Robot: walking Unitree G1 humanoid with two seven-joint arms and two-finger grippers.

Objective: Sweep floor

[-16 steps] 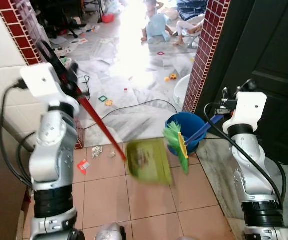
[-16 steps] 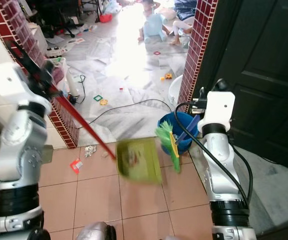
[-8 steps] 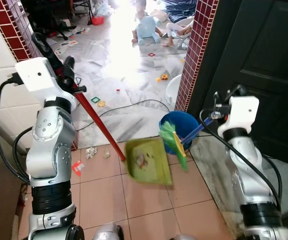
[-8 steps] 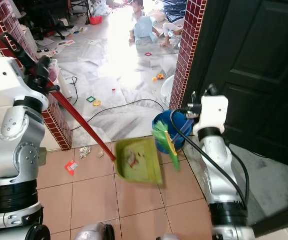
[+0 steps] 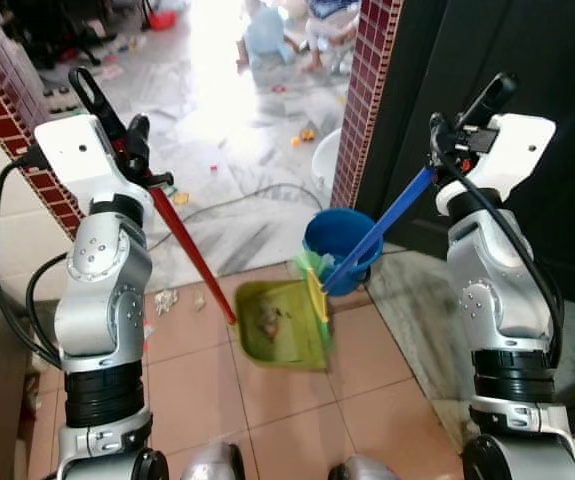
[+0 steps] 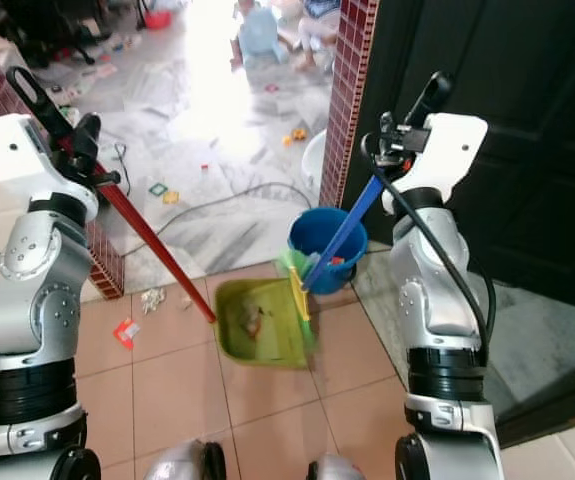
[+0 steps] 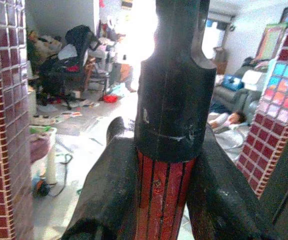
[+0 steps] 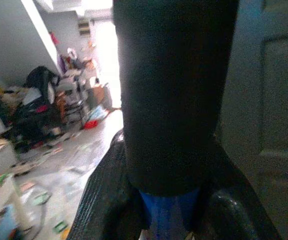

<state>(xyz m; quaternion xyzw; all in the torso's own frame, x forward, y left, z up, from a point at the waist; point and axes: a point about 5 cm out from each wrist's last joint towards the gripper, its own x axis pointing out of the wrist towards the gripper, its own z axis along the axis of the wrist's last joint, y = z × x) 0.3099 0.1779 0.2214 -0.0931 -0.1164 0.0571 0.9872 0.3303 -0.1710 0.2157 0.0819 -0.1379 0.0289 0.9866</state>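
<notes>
Where debris sits in it, green dustpan [image 5: 282, 325], red handle [image 5: 189, 255], blue-handled broom [image 5: 377, 228]

2 silver arms of rounded, jointed segments with black ribbed bands near their bases. Each wrist carries a white boxy housing. Black cables loop along both arms. The left hand [image 5: 135, 140] and right hand [image 5: 470, 110] have long black fingers.

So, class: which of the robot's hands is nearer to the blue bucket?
Right. The right hand grips the blue broom handle just above and beside the blue bucket; the left hand holds the red dustpan handle farther off.
</notes>
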